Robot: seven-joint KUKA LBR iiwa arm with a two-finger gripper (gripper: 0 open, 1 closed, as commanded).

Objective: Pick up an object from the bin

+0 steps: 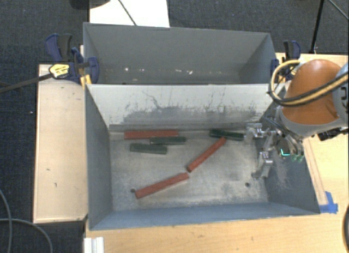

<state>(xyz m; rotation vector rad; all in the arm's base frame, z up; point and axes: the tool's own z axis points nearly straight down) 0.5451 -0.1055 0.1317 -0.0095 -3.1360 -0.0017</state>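
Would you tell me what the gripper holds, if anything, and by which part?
Nothing visibly: the gripper hangs at the right of the bin, apart from the nearest reddish stick.

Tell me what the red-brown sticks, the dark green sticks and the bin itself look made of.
Red-brown sticks: matte, even colour, no gloss; perhaps painted wood or plastic, the look leaves it open. Dark green sticks: same matte finish, likely the same material. Bin: dull grey sheet metal, scratched and scuffed on its back wall.
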